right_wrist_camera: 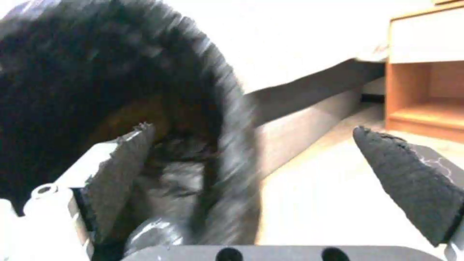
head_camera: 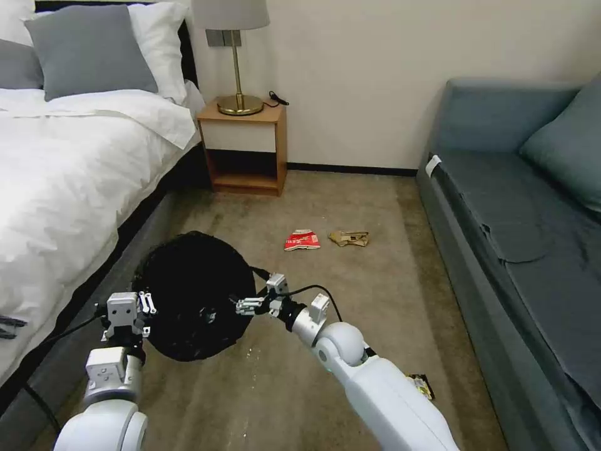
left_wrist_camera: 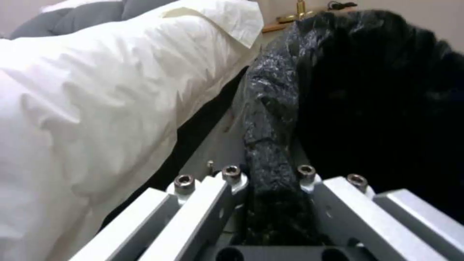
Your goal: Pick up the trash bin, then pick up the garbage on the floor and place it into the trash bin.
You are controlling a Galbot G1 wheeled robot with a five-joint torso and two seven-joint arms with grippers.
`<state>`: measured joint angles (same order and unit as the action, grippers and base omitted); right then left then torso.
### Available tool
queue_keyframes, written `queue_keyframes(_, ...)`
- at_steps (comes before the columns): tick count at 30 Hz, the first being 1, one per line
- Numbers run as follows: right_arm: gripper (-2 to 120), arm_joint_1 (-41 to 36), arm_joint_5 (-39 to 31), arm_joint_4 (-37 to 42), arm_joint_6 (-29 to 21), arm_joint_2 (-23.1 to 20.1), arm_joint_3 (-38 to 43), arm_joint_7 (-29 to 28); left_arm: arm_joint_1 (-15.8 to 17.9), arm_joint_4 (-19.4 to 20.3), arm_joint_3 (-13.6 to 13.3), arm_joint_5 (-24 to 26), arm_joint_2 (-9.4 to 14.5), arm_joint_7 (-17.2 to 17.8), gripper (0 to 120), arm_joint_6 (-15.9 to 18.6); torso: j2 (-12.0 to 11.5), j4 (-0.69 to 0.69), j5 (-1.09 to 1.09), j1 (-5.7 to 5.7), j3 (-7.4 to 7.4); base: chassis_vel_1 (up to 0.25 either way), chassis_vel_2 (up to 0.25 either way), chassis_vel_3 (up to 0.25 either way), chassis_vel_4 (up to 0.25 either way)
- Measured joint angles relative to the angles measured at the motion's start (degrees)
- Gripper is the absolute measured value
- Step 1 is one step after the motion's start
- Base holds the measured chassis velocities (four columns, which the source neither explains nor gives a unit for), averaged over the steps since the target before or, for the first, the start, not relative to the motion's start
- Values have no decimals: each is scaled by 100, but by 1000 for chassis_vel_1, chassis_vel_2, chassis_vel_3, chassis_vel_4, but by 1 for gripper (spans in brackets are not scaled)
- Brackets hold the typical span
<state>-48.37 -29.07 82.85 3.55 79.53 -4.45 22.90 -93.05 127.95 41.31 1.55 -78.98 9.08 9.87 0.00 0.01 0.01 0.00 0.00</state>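
The left gripper (head_camera: pixel 145 305) clamps the trash bin (head_camera: pixel 191 294) rim at nine o'clock; the right gripper (head_camera: pixel 250 305), open, straddles its three o'clock rim.

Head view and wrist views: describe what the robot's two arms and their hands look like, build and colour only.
Both arms have smooth white rounded shells with silver-grey metal wrist blocks, and thin black cables loop along each wrist. The left hand has flat silver metal links fixed with small hex bolts on a black base. The right hand carries two dark, rough-textured wedge-shaped fingertips on light metal mounts.
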Motion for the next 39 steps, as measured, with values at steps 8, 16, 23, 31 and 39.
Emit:
queue_keyframes(8, 100, 591, -539, -93, -152, -59, 485, -103, -18, -136, 85, 55, -13, 0, 3, -146, 0, 0, 0, 0, 0, 0, 0, 0, 0)
queue_keyframes(16, 100, 978, -910, -173, -388, -259, 773, -301, 73, -496, 133, 89, 35, 81, 3, -318, 0, -1, 0, 0, 0, 0, 0, 0, 0)
queue_keyframes(23, 100, 1284, -1055, -448, -713, -686, 876, -554, 172, -675, 122, 167, 140, 73, 3, -460, 0, -1, 1, 0, 0, 0, 0, 0, 0)
queue_keyframes(31, 100, 1802, -1074, -991, -873, -1610, 476, -699, 183, -818, 43, 326, 285, 47, 3, -616, -1, -1, 0, 0, 0, 0, 0, 0, 0)
queue_keyframes(39, 100, 1563, -1178, -551, -1401, -2719, 276, -894, 270, -966, 77, 504, 583, 109, 3, -733, 0, -2, 3, 0, 0, 0, 0, 0, 0)
